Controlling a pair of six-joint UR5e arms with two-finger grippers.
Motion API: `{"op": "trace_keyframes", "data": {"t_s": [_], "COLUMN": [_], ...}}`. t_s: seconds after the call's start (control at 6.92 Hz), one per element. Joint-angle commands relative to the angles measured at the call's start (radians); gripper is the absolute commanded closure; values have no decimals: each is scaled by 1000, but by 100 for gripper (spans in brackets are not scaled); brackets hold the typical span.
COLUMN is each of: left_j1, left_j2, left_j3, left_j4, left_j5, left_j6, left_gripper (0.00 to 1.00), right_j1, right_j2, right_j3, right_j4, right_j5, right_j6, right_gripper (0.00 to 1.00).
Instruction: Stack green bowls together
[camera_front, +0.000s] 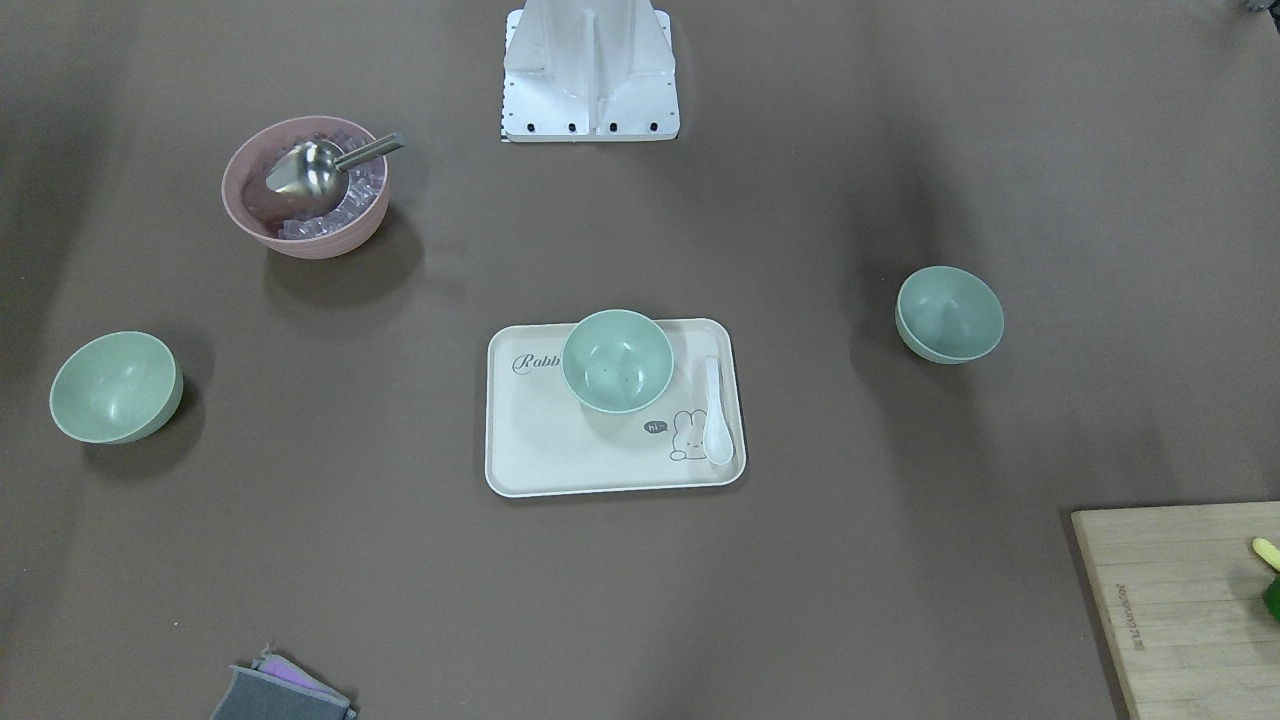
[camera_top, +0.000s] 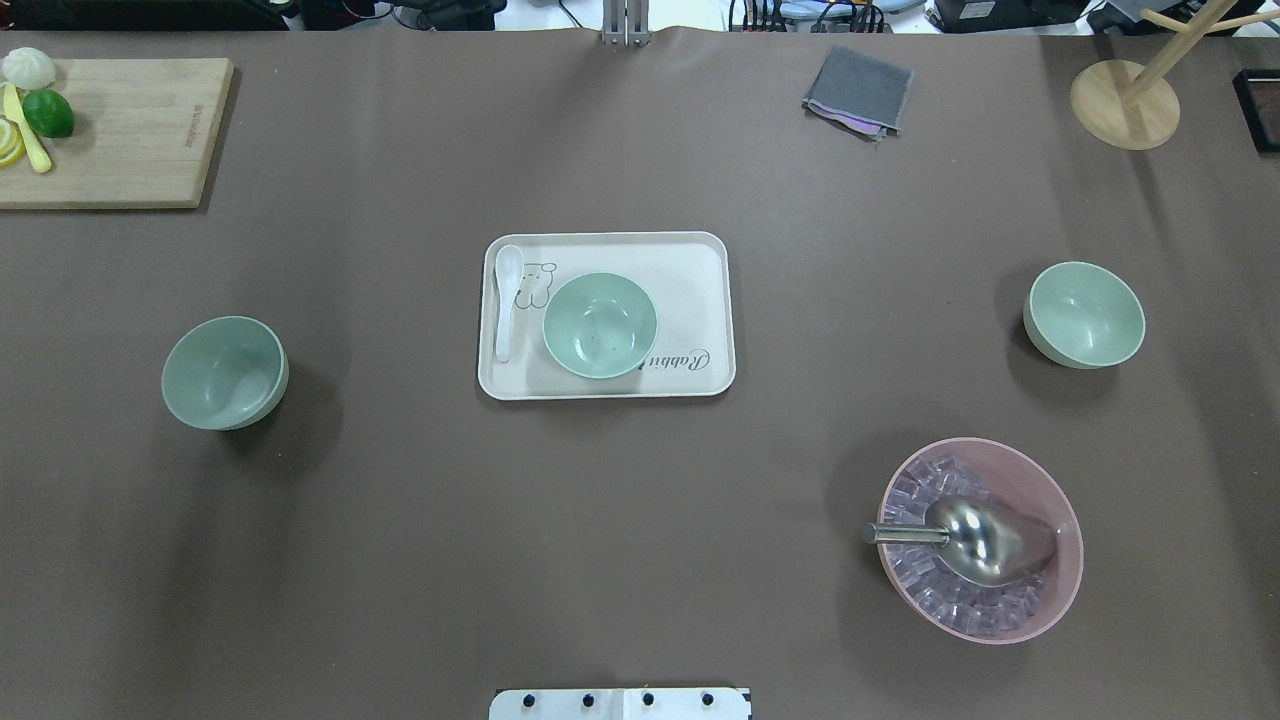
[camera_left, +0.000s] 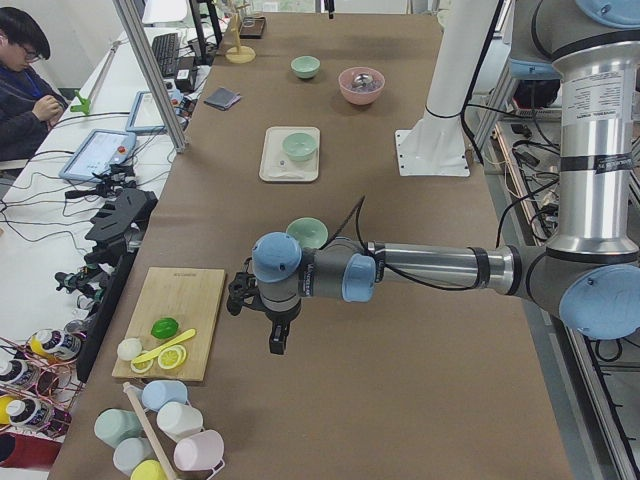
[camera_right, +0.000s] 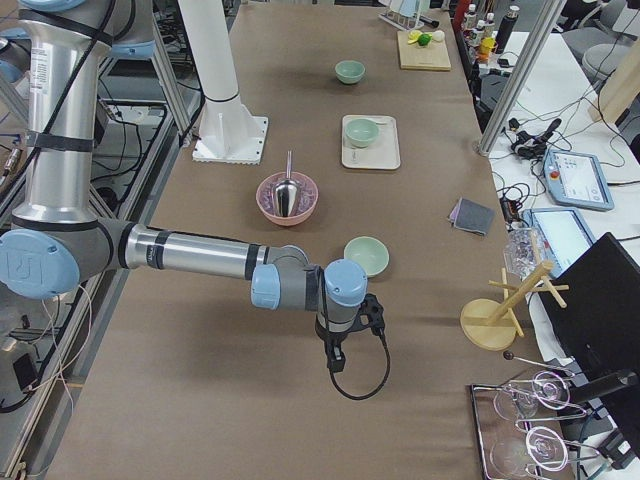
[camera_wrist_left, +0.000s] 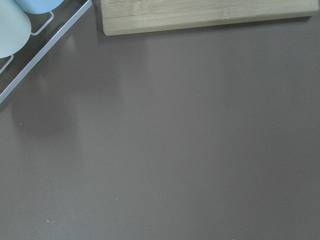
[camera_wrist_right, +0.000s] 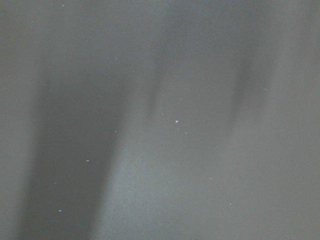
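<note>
Nearest the overhead camera, a pink round plastic bowl (camera_top: 1060, 590) holds ice cubes (camera_top: 960, 612) and a steel scoop (camera_top: 985, 545). Three mint-green round plastic bowls stand well apart: one (camera_top: 225, 372) on the brown surface (camera_top: 400, 560) at the robot's left, one (camera_top: 1085, 314) at its right, one (camera_top: 600, 325) on a cream rectangular tray (camera_top: 690, 290) beside a white spoon (camera_top: 505, 305). Jaws of left arm (camera_left: 420, 270) and right arm (camera_right: 200, 252) — clenched or released, I cannot tell.

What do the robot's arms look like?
Both arms are shiny silver tubes with grey joints and light blue round caps. The left arm ends in a black left pincer. The right arm ends in a black right pincer, and a thin black cable loops beside it.
</note>
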Motion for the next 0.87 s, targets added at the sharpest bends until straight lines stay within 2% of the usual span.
{"op": "trace_keyframes", "data": {"t_s": [0.0,0.29,0.43,0.58,0.72], "left_j1": [1,7,7,7,7], "left_j2": [10,7,2,-1,-1], "left_j3": [3,1,3,-2,7], "left_j4": [-56,-66,-92,-173,-328], "left_j5": [2,1,1,-1,7], "left_j6": [8,8,7,7,-2], "left_gripper": [0,0,0,0,0], "right_j1": [0,0,0,0,0], "right_j2": [0,8,8,5,15], "right_j3": [4,10,1,-24,-25], "right_j4": [0,6,97,215,271], "right_j5": [0,0,0,21,52], "right_j6": [0,0,3,8,53], "right_gripper": [0,0,0,0,0]}}
